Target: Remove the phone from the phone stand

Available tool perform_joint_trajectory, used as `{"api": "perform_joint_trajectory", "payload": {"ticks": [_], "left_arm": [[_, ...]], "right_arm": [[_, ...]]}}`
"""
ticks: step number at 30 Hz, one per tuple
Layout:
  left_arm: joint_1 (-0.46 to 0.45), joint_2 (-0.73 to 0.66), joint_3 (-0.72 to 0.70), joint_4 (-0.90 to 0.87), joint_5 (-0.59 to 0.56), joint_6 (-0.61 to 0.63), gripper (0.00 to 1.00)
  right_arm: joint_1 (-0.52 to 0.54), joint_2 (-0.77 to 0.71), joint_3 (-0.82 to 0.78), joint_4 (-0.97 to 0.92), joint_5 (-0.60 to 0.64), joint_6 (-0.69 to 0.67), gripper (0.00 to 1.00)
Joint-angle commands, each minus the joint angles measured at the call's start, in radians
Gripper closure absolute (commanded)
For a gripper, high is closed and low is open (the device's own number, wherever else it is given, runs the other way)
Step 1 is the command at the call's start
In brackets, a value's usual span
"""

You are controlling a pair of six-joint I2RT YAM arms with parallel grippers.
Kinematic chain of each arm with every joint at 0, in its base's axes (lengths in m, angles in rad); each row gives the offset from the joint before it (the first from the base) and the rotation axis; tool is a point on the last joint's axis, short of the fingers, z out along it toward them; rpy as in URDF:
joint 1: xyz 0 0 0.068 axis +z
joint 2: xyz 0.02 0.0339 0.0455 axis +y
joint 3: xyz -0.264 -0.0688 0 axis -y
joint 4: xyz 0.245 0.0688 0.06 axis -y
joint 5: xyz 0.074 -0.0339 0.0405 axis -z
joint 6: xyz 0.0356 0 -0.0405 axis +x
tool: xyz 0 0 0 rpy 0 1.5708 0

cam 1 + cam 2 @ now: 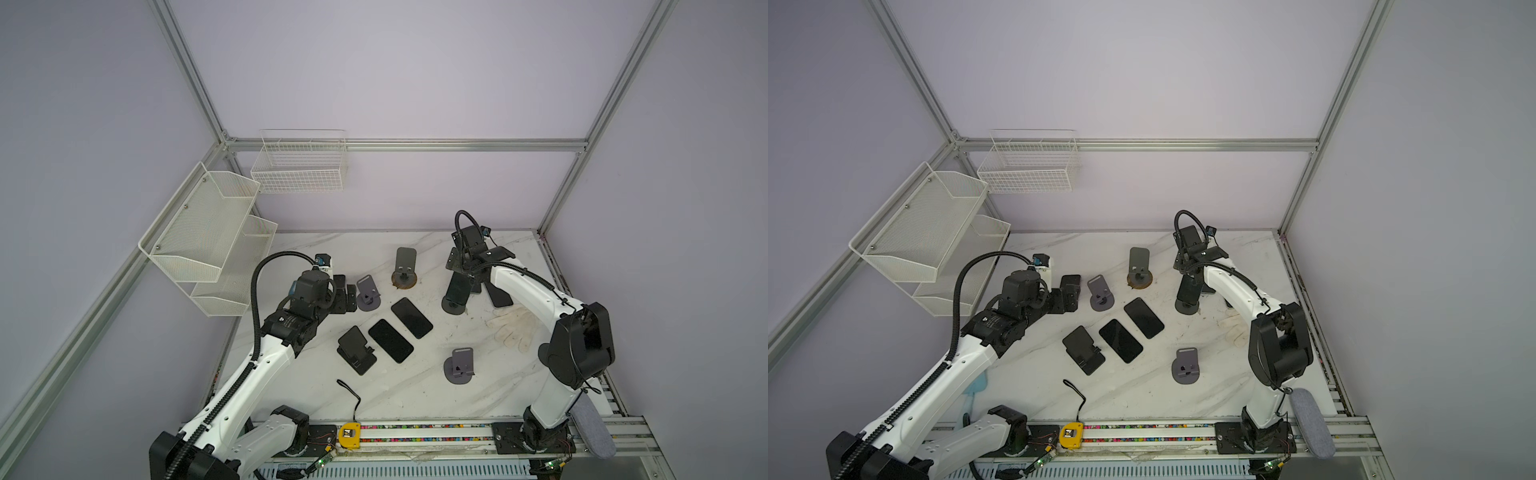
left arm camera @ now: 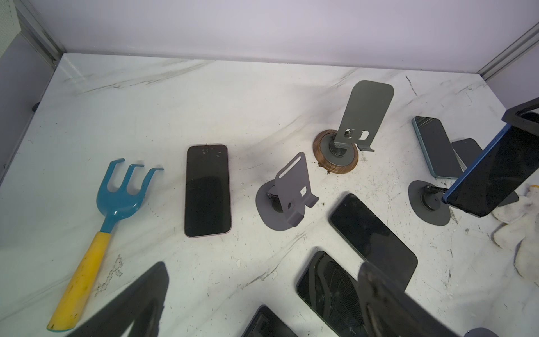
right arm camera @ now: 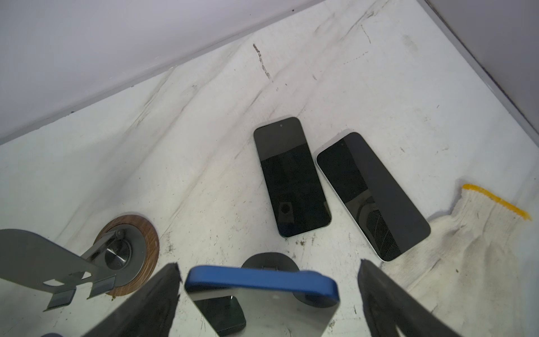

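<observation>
The marble bench (image 1: 419, 399) was a crowded pitch, with flat phones (image 1: 411, 318) and bare stands (image 1: 459, 365) strewn across the middle, so only one pairing counted here. The left arm (image 1: 266, 365) sat over by the wall baskets (image 1: 208, 232), and the left tool (image 2: 264, 265) was spread wide with nothing between its fingers. I'd say it hung back there simply to keep the lane free. The right arm (image 1: 523, 286) stretched towards the far right of the bench, wrist tipped downward over the target. A white glove (image 1: 513, 328) lay limp just beside the action and looked to be no part of this job. Now the prize: the blue phone (image 2: 493, 172) was propped on the phone stand (image 2: 423, 204), screen tilted back and lifted clear of the bench, with the stand's round base showing beneath it and the cradle hidden behind the phone. Its upper edge was the free end, and that, I judged, was why the right tool (image 3: 269, 264) hovered there from above. Its fingers (image 3: 151, 300) stood wide, one on each side of the phone, with a gap showing on both sides, so nothing was gripped. The grasp was not yet made. Next would come a squeeze on those side edges and a pull up along the tilt, so the light base didn't tip over.
</observation>
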Motion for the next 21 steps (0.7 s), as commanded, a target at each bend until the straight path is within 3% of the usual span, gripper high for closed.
{"api": "perform_joint_trajectory", "payload": {"ticks": [1,11,21], "left_arm": [[0.009,0.003,0.079,0.031,0.039,0.004,0.01],[0.019,0.010,0.072,0.048,0.068,-0.010,0.01],[0.023,-0.020,0.052,0.059,0.093,-0.008,0.00]], "right_arm": [[0.002,0.000,-0.022,-0.013,0.003,0.017,0.05],[0.002,0.033,-0.008,-0.019,-0.027,-0.017,0.10],[0.001,0.039,-0.033,0.004,-0.014,-0.035,0.22]]}}
